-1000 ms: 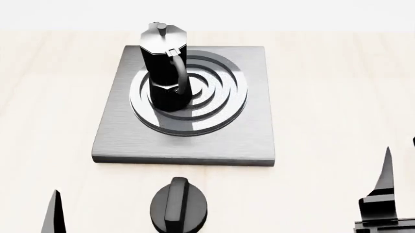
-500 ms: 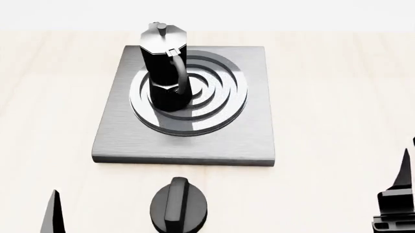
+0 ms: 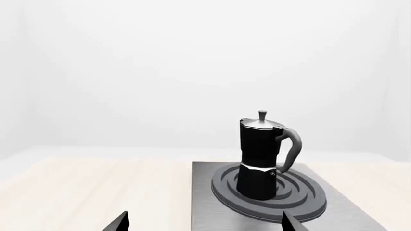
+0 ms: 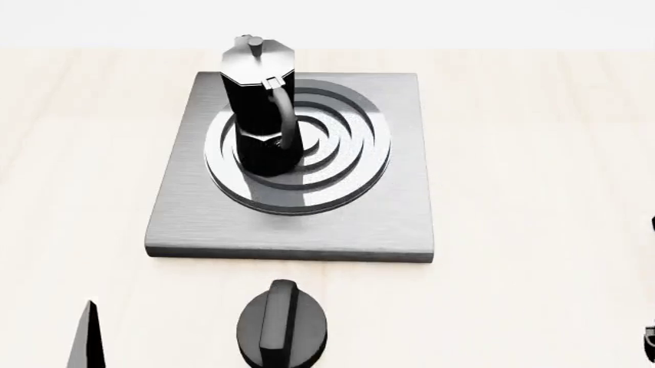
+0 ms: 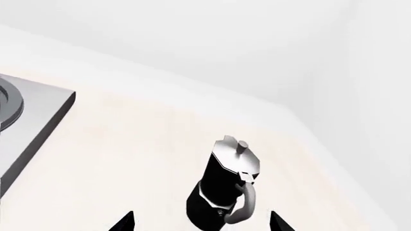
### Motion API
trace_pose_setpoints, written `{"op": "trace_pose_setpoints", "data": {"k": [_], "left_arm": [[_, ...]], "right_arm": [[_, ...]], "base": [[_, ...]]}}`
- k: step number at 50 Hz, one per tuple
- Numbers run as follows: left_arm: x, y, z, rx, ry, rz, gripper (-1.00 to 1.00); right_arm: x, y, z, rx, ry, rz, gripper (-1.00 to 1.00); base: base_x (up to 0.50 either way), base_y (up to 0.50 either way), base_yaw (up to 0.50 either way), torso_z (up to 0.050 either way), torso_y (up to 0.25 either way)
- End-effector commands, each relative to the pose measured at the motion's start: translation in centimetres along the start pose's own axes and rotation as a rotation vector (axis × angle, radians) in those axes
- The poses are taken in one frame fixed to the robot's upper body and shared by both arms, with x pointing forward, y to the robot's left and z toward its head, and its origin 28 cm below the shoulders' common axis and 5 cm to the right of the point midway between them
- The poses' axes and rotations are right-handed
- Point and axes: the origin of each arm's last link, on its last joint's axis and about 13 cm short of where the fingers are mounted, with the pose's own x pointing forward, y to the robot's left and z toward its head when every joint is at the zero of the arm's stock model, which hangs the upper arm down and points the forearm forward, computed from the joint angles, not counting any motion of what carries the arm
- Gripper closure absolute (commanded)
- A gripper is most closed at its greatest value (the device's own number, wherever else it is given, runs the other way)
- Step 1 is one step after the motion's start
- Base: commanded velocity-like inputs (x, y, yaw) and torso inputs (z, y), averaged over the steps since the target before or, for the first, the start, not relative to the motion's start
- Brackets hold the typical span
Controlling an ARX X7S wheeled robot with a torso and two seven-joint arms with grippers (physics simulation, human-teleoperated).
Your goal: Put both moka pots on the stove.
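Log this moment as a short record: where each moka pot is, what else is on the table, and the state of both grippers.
pot on stove: moka pot upright on the burner rings, toward their left side
second pot: moka pot on the bare table, off the stove, seen only by the right wrist camera
knob: black knob on the table in front of the stove
left gripper: open, empty
right gripper: open, fingertips still short of the second pot, not gripping
task progress: one of two placed
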Motion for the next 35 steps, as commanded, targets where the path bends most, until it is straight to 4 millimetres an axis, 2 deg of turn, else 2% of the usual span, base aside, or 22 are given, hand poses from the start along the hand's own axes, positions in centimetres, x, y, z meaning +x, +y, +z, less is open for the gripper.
{"op": "trace_pose_setpoints", "data": {"k": [1, 15, 35], "left_arm": [[0.0, 0.0, -0.1, 0.0, 0.001, 0.001, -1.0], [0.1, 0.1, -0.3, 0.001, 0.003, 0.002, -1.0], [0.0, 0.0, -0.3, 0.001, 0.004, -0.001, -1.0]], "right_arm": [[1.1, -2.0, 0.4, 0.028, 0.026, -0.005, -1.0], [4.0, -3.8, -0.8, 0.059, 0.114, 0.009, -1.0], [5.6, -5.5, -1.3, 0.089, 0.177, 0.021, -1.0]], "base": [[0.0, 0.0, 0.0, 0.0, 0.0], [0.0, 0.0, 0.0, 0.0, 0.0], [0.0, 0.0, 0.0, 0.0, 0.0]]}}
